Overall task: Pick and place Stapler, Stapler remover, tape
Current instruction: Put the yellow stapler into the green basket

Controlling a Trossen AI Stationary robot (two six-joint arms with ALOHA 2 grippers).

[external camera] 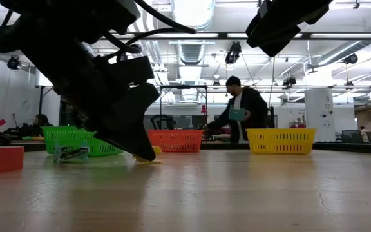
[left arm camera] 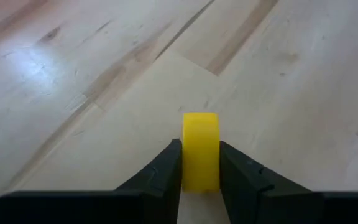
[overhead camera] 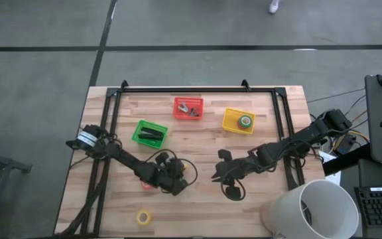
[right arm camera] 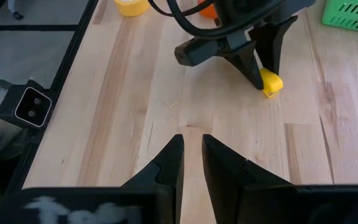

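Observation:
A small yellow thing is between the fingers of my left gripper [overhead camera: 178,184], which is shut on it in the table's middle; the right wrist view also shows this thing [right arm camera: 270,83]. A yellow tape roll [overhead camera: 143,216] lies flat near the front edge, and a red tape roll [overhead camera: 147,185] lies beside the left arm. The black stapler [overhead camera: 151,135] lies in the green basket [overhead camera: 140,126]. My right gripper [right arm camera: 191,142] hovers right of centre, fingers nearly together on nothing. My left gripper pinches the small yellow thing by its two sides, one finger on each. The fingers [left arm camera: 166,165] slant down at it from the table's left side. The thing is held at the tabletop.
A red basket [overhead camera: 188,99] with small metal things and a yellow basket [overhead camera: 229,123] with a green tape roll [overhead camera: 245,121] stand at the back. A white bucket [overhead camera: 317,209] is at the front right corner. A black frame [overhead camera: 197,89] borders the table. A person stands beyond the table.

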